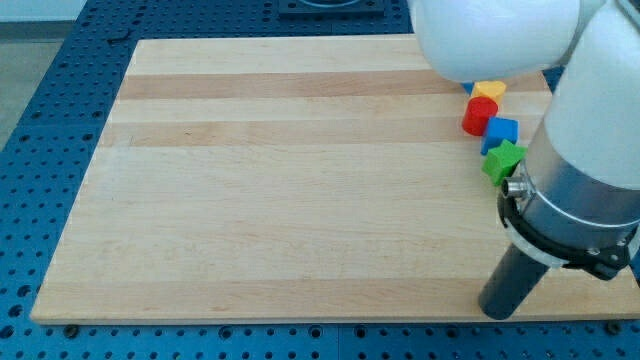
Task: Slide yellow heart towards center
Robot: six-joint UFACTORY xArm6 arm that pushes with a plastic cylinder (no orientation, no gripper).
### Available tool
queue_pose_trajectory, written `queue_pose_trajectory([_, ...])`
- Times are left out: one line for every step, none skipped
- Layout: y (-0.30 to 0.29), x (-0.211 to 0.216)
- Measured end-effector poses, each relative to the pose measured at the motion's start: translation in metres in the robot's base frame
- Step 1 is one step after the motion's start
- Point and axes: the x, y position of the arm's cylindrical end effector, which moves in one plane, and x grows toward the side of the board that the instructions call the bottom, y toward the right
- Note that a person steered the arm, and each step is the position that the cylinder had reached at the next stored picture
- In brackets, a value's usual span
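The counter (300, 190) is the biggest thing here: a pale wooden board with lengthwise grain bands, filling most of the view and resting on a blue perforated surface (40, 120) that shows along the view's left, top and bottom edges.

Next in size is the arm (590, 160), white and grey, bulking in from the view's top right and covering that corner of the counter. From its grey collar a straight dark rod slants down toward the view's bottom, and my tip (497, 310) sits at the counter's lower right edge. This tool has no jaws to open or close and it has hold of nothing; it is a bare rod, and its end stands apart from every block.

The blocks lie in a short column at the view's right, just beside the arm. Lowest is the green block (503, 160), star-like in shape, closest to my tip yet well above it. Above it is the blue block (500, 131), roughly cubic, touching or nearly touching the green one. Next is the red block (479, 115), rounded. At the top is the yellow heart (489, 90), partly hidden under the white arm housing, far to the right of the counter's centre.
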Motion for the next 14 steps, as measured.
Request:
queue_pose_trajectory([0.047,-0.008])
queue_pose_trajectory([0.083,-0.031])
queue_pose_trajectory([0.086,-0.032])
queue_pose_trajectory([0.089,-0.032])
queue_pose_trajectory([0.116,-0.032])
queue_pose_trajectory([0.159,-0.055])
queue_pose_trajectory([0.187,-0.107])
queue_pose_trajectory([0.187,-0.144])
queue_pose_trajectory([0.166,-0.197])
queue_pose_trajectory([0.143,-0.247])
queue_pose_trajectory([0.124,-0.278])
queue_pose_trajectory([0.098,-0.296])
queue_pose_trajectory([0.059,-0.299])
queue_pose_trajectory([0.023,-0.289])
